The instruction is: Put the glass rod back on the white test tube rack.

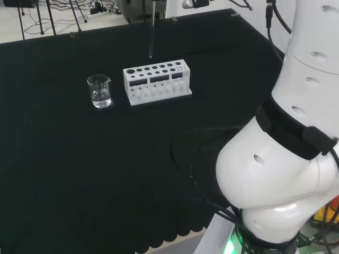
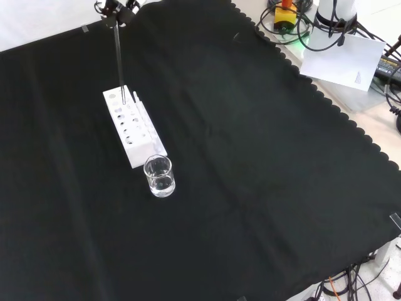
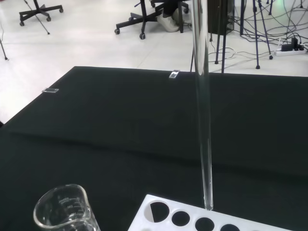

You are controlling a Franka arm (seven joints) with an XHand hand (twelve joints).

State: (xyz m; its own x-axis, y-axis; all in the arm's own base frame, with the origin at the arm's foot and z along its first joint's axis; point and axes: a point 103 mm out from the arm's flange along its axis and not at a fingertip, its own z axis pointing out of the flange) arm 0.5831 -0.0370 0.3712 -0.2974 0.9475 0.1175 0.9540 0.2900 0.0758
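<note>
Glass rod (image 3: pixel 202 110) is a thin clear stick with a rounded tip, hanging straight up and down with that tip just above the top plate of the white test tube rack (image 1: pixel 157 81). In the wrist view the tip sits right over the row of round holes, not yet down in one as far as I can see. The rack looks like a matte white plastic block, two rows of holes on top and dark rectangular windows along its side in the head view. Next to it stands a small clear beaker (image 1: pixel 99 91) with a pour lip and a bit of clear liquid at the bottom; faint graduation marks show on its wall up close, too small to read.

Front view gives the one thing the others don't: dark fingers (image 2: pixel 108 9) at the very top edge, where the rod's upper end meets them. They seem to be pinching it, though the detail is tiny. Black cloth (image 2: pixel 250 175) is flat and matte, with a scalloped edge.
</note>
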